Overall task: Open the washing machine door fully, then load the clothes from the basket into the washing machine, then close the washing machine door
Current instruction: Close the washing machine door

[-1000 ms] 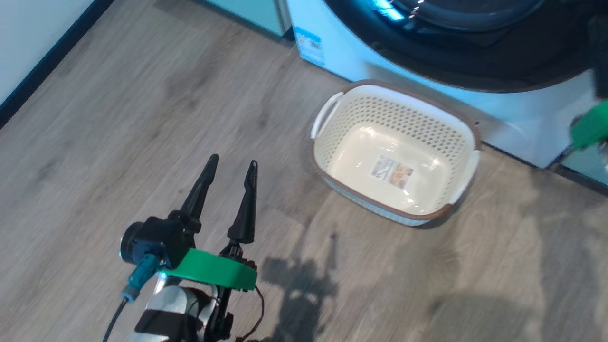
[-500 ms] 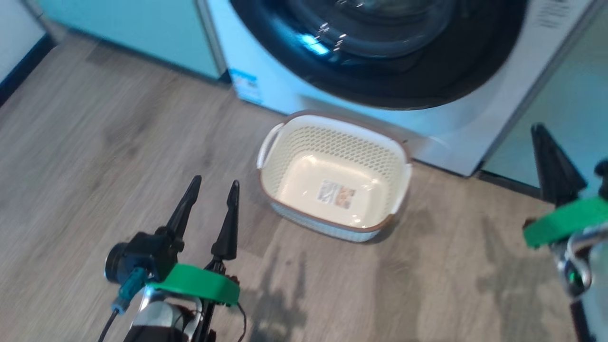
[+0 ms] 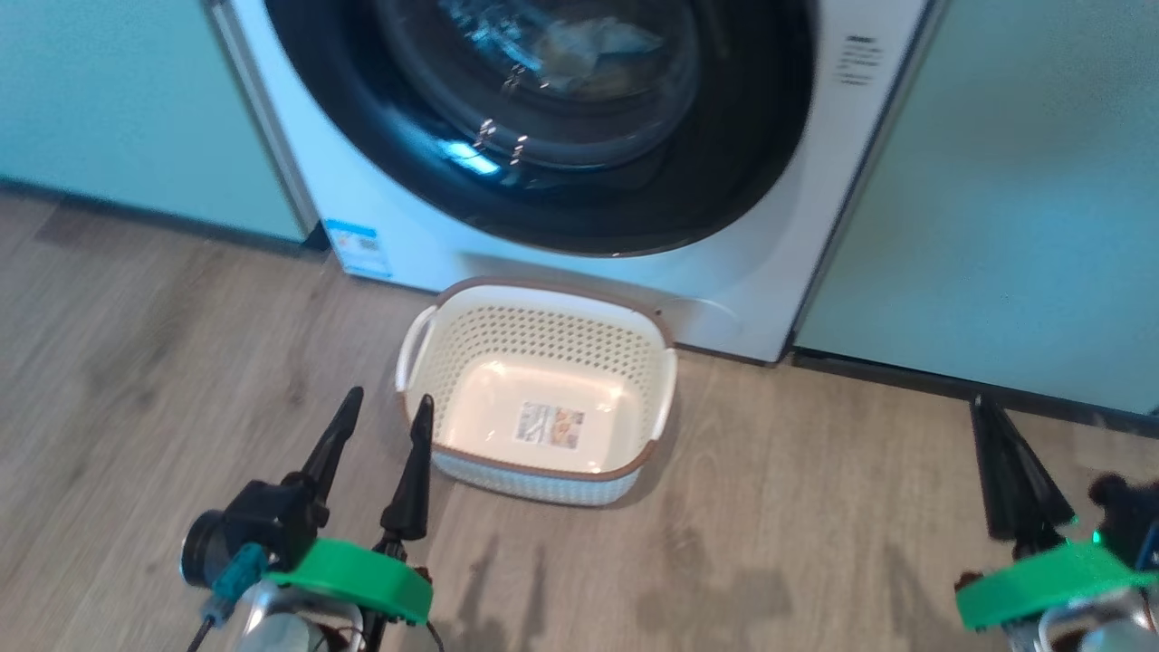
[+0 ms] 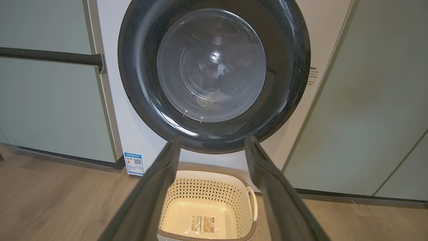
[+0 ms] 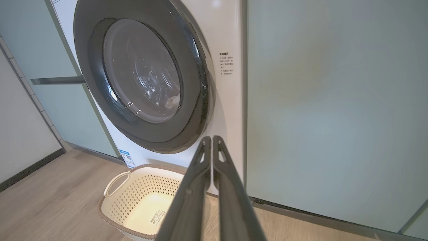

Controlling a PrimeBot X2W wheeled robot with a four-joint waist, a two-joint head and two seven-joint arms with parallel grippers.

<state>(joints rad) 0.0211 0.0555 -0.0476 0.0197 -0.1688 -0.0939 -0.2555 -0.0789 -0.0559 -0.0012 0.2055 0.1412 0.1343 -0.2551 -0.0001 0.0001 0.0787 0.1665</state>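
Left gripper [image 3: 387,400] parted, right gripper [image 3: 985,421] closed together, both empty, hang before the bare cream perforated plastic basket [image 3: 543,288]; pale cream clothes [image 4: 215,97] lie behind the shut black-rimmed round glass door [image 4: 210,63], so loading and closing look done, only withdrawal remaining.

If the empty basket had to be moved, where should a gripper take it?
Probably the white loop handle at the left end of the basket, from above with the open left gripper: it arches outward, leaving a gap for one finger.
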